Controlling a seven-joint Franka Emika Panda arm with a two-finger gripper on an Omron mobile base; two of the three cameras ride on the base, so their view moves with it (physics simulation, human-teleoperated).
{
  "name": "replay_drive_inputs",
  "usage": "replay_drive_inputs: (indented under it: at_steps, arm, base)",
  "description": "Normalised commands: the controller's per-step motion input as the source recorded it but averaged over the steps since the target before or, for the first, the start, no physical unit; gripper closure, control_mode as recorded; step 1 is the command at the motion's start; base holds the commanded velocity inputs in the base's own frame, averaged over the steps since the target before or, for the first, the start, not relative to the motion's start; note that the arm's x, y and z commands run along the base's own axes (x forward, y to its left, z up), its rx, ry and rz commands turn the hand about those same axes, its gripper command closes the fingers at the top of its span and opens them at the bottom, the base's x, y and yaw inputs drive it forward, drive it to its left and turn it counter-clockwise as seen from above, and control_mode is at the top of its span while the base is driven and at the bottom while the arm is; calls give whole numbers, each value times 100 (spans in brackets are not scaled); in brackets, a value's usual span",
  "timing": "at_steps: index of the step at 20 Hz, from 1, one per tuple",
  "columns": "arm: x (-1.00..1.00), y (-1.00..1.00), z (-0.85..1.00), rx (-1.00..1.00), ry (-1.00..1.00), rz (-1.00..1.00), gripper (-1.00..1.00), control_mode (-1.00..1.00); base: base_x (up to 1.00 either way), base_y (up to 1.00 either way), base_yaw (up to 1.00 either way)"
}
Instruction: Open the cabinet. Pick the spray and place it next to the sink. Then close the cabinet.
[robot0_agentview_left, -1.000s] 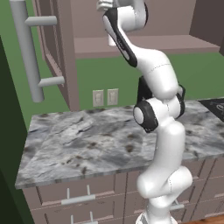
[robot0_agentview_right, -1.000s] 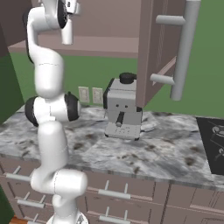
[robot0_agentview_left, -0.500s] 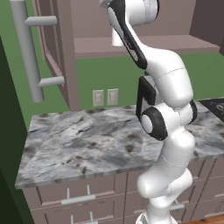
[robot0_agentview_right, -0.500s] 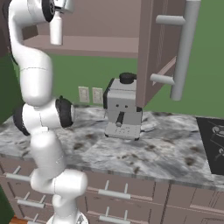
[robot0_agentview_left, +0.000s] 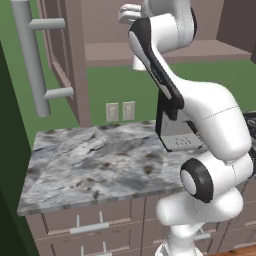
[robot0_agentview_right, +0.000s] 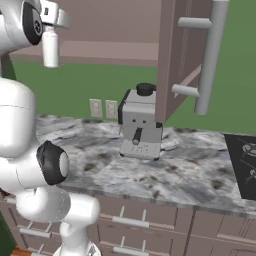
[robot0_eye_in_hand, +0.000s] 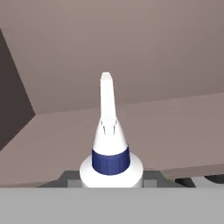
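Much of the gripper (robot0_agentview_right: 50, 22) is hard to make out: in the right base view it sits at the top left, merged with the white hand, and in the left base view the arm's upper link covers most of it. The spray (robot0_agentview_right: 50, 47) hangs from it, upright, its white body showing below the hand in front of the open cabinet (robot0_agentview_right: 125, 30), level with the front edge of the cabinet's bottom shelf. In the left base view just a sliver of the spray (robot0_agentview_left: 138, 62) shows beside the arm. The hand view looks down the bottle's white trigger head and blue collar (robot0_eye_in_hand: 110, 159), with the gripper closed on the spray at the picture's bottom; the fingertips themselves show on either side of the bottle.

Both cabinet doors stand open, the right door (robot0_agentview_right: 182, 55) and the left door (robot0_agentview_left: 62, 55) each cut off at the top. The visible shelf interior is bare mauve-brown.

On the tabletop (robot0_agentview_right: 185, 175) stands a grey coffee machine (robot0_agentview_right: 141, 125), largely hidden by the arm in the left base view. A dark cooktop (robot0_agentview_right: 245, 165) is cut off at the right edge.
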Motion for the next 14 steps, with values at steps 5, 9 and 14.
replay_drive_inputs:
  at_steps: [5,9,14]
  arm:
    - [-79,-8,-36,1,0,0,100,-100]
    - [-83,-12,-32,1,0,0,100,-100]
    - [-71,-13,-43,0,-1,0,100,-100]
  base:
    - [0,0,0]
    - [0,0,0]
    - [0,0,0]
